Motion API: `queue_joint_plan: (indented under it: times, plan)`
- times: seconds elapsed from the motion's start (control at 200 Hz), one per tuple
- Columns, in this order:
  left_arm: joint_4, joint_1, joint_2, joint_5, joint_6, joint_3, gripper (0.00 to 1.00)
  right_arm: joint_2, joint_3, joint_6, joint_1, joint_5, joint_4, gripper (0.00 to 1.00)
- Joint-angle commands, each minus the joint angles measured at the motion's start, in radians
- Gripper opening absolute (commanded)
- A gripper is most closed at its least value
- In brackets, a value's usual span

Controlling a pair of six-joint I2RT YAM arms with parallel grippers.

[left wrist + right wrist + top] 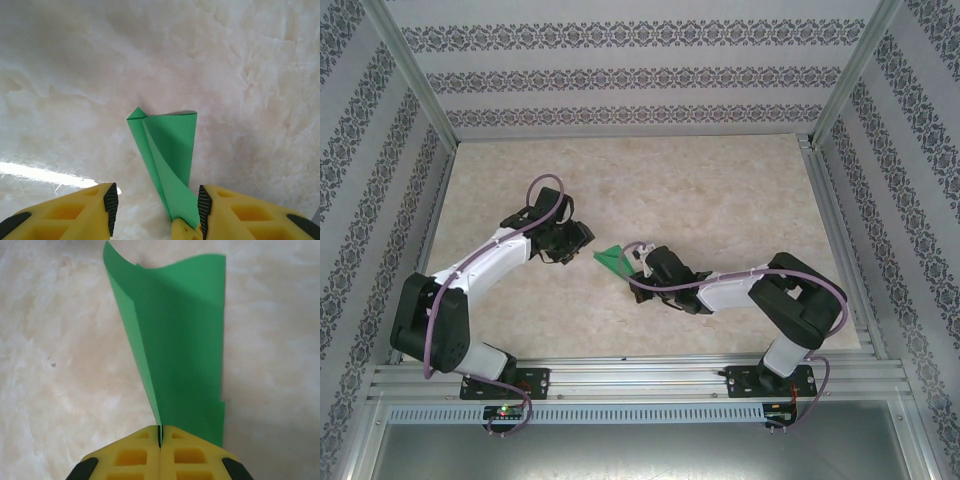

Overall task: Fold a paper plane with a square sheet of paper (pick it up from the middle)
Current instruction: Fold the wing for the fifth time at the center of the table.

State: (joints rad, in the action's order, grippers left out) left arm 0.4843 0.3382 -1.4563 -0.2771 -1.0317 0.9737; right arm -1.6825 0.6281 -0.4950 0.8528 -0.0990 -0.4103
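One green paper plane (180, 340), pinched at its narrow end by the closed right tool (160, 437), hangs over the middle of the marble worktop (720, 190); the left tool (157, 202) stands open, its fingers (75, 215) still short of the paper.

The narrow end of the paper plane (175, 350) is hidden at six o'clock inside the right gripper (160, 436). From above its creases are too small to tell.

The bright-green paper plane (611, 258) is a slim, lengthwise-creased wedge flaring to a curled free end. It sits near the middle of the surface (720, 190), its narrow end pinched in the right hand (160, 437).
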Motion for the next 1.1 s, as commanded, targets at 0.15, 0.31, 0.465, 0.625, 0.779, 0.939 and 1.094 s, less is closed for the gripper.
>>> queue_joint_plan:
  times: [0.15, 0.31, 0.465, 0.625, 0.779, 0.939, 1.094]
  plan:
    - [0.0, -0.009, 0.049, -0.021, 0.008, -0.09, 0.45, -0.043, 0.005, -0.161, -0.019, -0.076, -0.032, 0.0]
    - [-0.045, -0.008, 0.081, -0.046, 0.034, -0.125, 0.44, -0.036, -0.011, -0.234, -0.049, -0.15, -0.089, 0.0]
    - [-0.154, -0.004, 0.07, -0.114, -0.002, -0.168, 0.48, -0.069, -0.021, -0.327, -0.087, -0.261, -0.185, 0.0]
    - [-0.24, 0.002, -0.007, -0.159, -0.036, -0.138, 0.69, -0.02, -0.025, -0.224, -0.066, -0.168, -0.119, 0.0]
    - [-0.235, 0.013, -0.127, -0.185, -0.066, -0.033, 0.75, -0.018, -0.023, -0.127, -0.042, -0.101, -0.097, 0.0]
    - [-0.181, 0.015, -0.212, -0.187, -0.124, 0.017, 0.7, -0.026, -0.009, -0.061, -0.009, -0.052, -0.111, 0.0]
    - [-0.159, 0.016, -0.237, -0.197, -0.149, 0.017, 0.61, -0.011, -0.012, 0.002, 0.024, 0.015, -0.121, 0.0]
